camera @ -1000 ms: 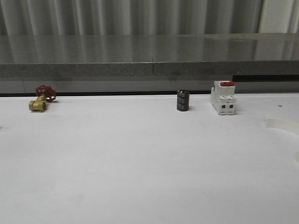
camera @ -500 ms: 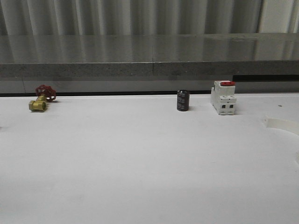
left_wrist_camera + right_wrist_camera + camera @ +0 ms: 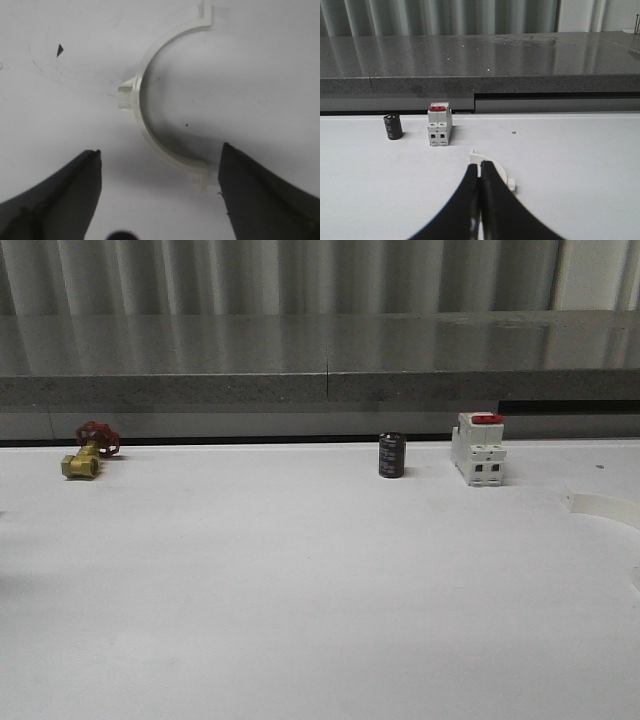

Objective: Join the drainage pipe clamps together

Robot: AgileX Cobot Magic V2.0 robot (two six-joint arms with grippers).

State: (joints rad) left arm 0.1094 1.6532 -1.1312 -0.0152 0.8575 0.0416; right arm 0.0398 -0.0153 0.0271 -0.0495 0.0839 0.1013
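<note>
One white half-ring drainage pipe clamp (image 3: 142, 130) lies flat on the white table under my left gripper (image 3: 161, 148). That gripper is open, its dark fingers (image 3: 80, 190) on either side of the clamp's near end tab, with nothing held. The second clamp (image 3: 499, 172) lies on the table just beyond my right gripper (image 3: 479, 166). Its black fingers (image 3: 465, 200) are pressed together and cover part of the arc. I cannot tell whether they touch it. In the front view that clamp (image 3: 603, 507) lies at the far right edge.
Along the back of the table stand a brass valve with a red handle (image 3: 85, 455), a black cylinder (image 3: 391, 455) and a white block with a red top (image 3: 478, 450). A grey stone ledge (image 3: 320, 370) runs behind them.
</note>
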